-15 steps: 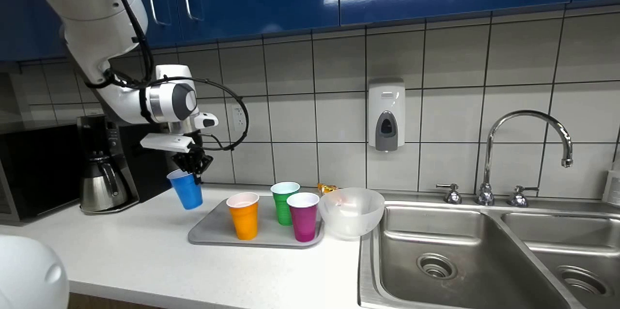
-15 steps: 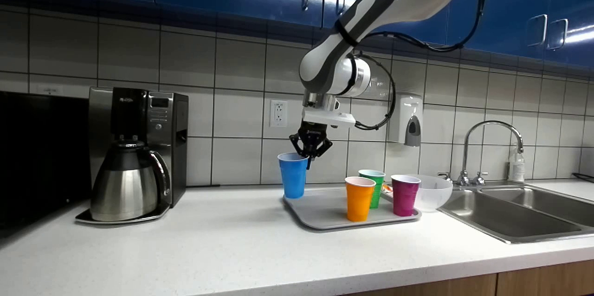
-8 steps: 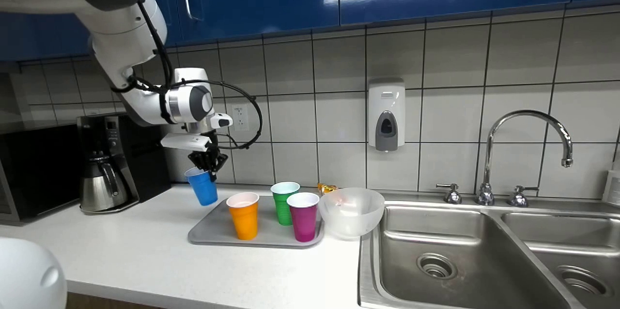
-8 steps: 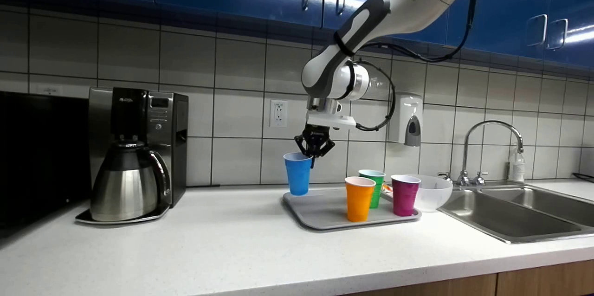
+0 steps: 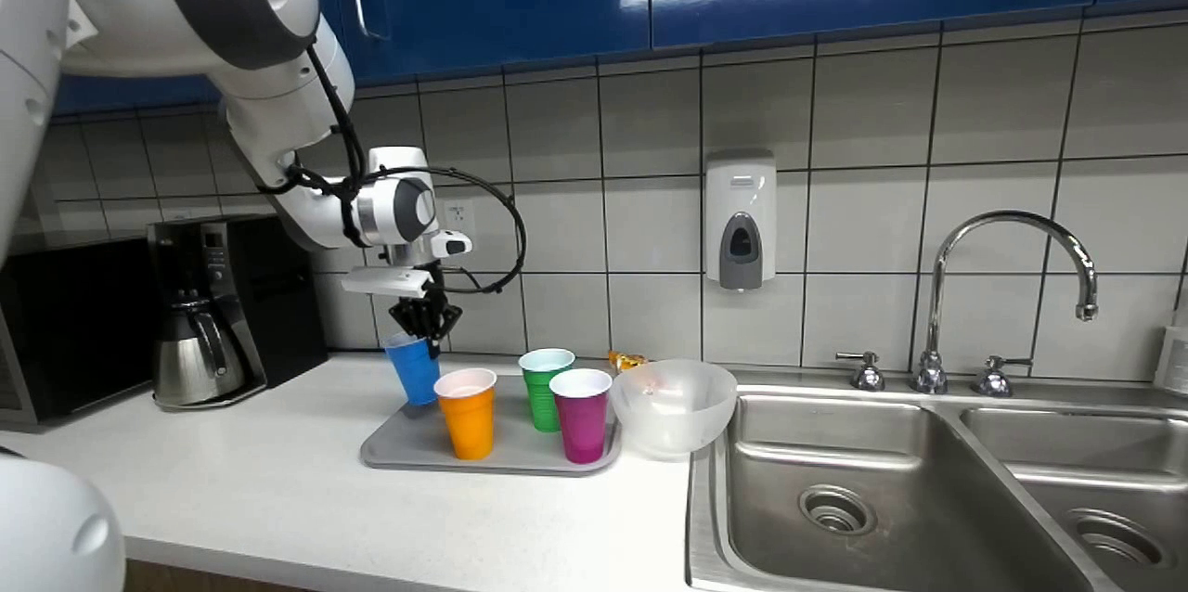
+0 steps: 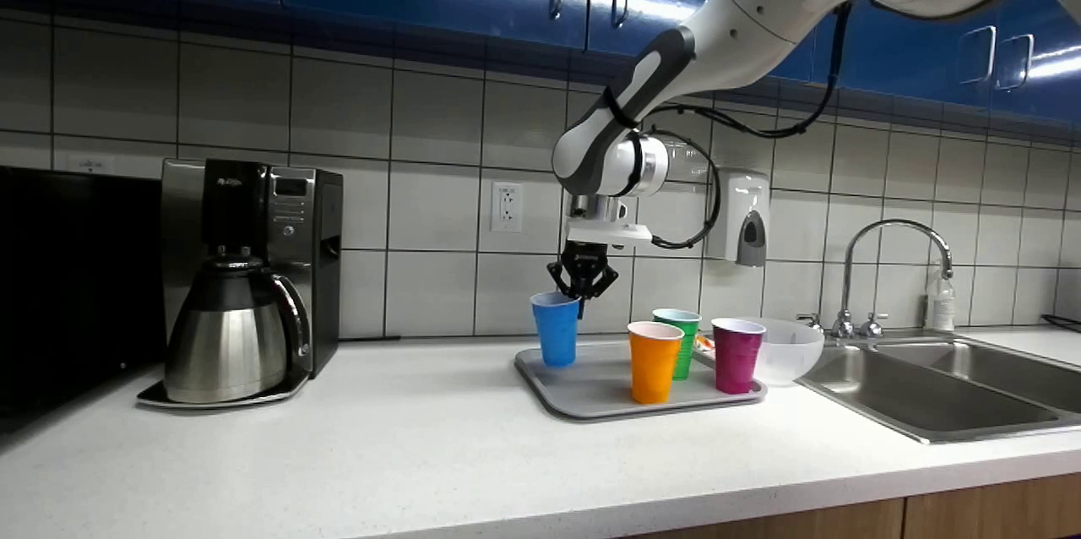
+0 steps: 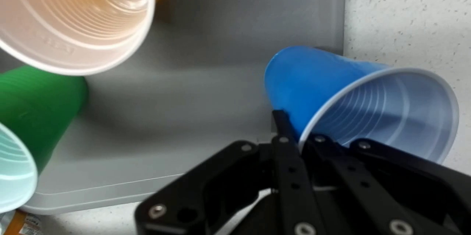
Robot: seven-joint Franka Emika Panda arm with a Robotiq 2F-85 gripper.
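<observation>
My gripper (image 7: 294,133) is shut on the wall of a blue cup (image 7: 305,80) at its rim, one finger outside and one inside. In both exterior views the blue cup (image 5: 411,371) (image 6: 555,334) hangs below the gripper (image 5: 431,346) (image 6: 581,302), slightly tilted, over the rear corner of a grey tray (image 5: 399,451) (image 6: 583,405). I cannot tell whether its base touches the tray. An orange cup (image 5: 470,420) (image 7: 92,14), a green cup (image 5: 542,395) (image 7: 40,106) and a purple cup (image 5: 583,425) stand upright on the tray. The purple cup is out of the wrist view.
A translucent bowl (image 5: 673,411) sits beside the tray, next to the sink (image 5: 835,453). An orange wrapper (image 5: 626,360) lies behind the cups. A coffee maker (image 6: 241,285) stands on the counter (image 6: 355,438). A power outlet (image 6: 507,207) is on the tiled wall behind the gripper.
The gripper has carried the blue cup to the right in both exterior views, and it is now lower, over the tray. The other cups and the tray have not moved.
</observation>
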